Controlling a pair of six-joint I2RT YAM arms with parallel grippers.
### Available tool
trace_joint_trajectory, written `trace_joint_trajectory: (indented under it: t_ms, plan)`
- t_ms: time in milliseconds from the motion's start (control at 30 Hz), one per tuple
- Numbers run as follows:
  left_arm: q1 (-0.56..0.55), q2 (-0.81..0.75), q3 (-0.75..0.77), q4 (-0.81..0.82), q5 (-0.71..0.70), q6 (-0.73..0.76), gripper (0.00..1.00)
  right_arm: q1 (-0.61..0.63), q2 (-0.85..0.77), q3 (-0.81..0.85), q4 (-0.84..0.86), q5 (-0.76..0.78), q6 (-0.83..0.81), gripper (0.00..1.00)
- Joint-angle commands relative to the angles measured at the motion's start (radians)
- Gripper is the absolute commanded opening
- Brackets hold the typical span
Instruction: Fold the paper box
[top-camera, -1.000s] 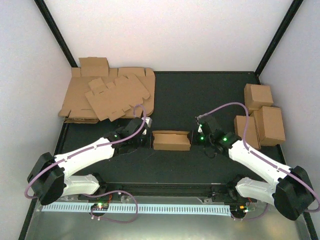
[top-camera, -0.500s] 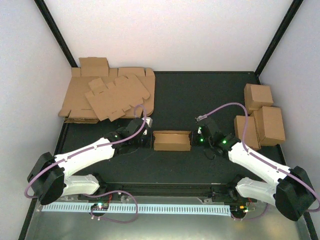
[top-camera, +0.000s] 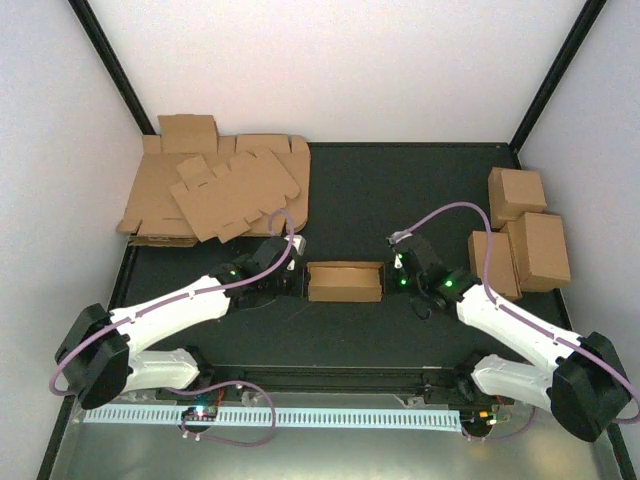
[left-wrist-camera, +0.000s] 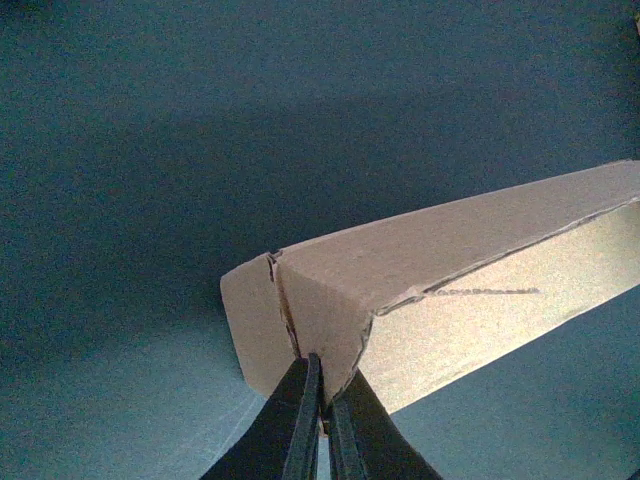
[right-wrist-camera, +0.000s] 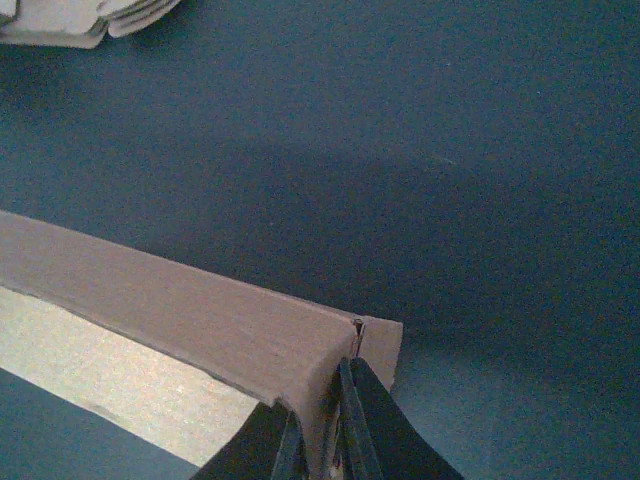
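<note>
The left gripper (left-wrist-camera: 318, 378) pinches the box (top-camera: 344, 281) at its left end. The right gripper (right-wrist-camera: 322, 398) pinches the right end.

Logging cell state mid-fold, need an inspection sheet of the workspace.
Surface: black matte table top.
Job's things: plain brown cardboard paper box, part-folded, open on top, lying between the arms.
Clutter: heap of flat brown cardboard blanks far left; cluster of closed brown cardboard boxes far right.
Grippers: left gripper fingers pinch the box's left end wall; right gripper fingers pinch its right end wall.
Cables: purple cables loop above both wrists, off the box.
Surroundings: white walls, black corner posts.
</note>
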Motion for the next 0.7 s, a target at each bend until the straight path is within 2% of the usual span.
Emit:
trace_joint_trajectory:
  t_ms: [0, 267, 667]
  plan:
    - [-0.003, 0.02, 0.016, -0.031, -0.035, 0.005, 0.05, 0.005, 0.005, 0.032, -0.048, 0.025, -0.072, 0.11]
    - [-0.003, 0.025, 0.025, -0.037, -0.034, 0.008, 0.05, 0.005, 0.018, 0.048, -0.072, 0.054, -0.076, 0.11]
    - [-0.005, 0.021, 0.025, -0.037, -0.029, 0.004, 0.05, 0.006, 0.026, 0.043, -0.05, 0.023, 0.063, 0.11]
